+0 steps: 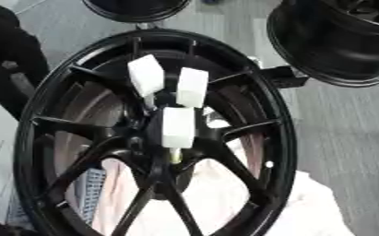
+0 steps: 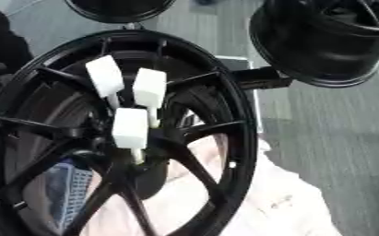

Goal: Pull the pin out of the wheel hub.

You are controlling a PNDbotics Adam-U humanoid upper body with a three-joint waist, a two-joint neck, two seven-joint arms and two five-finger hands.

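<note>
A black spoked wheel (image 1: 282,138) fills the middle of both views, its face turned toward me. At its hub (image 1: 144,138) three pins with white block heads stick out. One head (image 1: 146,75) is at the upper left, a second (image 1: 192,86) just right of it, and the third (image 1: 178,126) is lower, with a pale shaft showing beneath it. Neither of my hands shows in either view. A black shape (image 1: 11,60) with a grey patch lies at the left edge, outside the rim; I cannot tell what it is.
A white cloth (image 1: 321,207) lies under the wheel and spreads to the lower right. A second black wheel (image 1: 337,41) stands at the upper right, a third (image 1: 136,9) at the top edge. A black block (image 1: 285,76) touches the rim's right side. Grey floor lies to the right.
</note>
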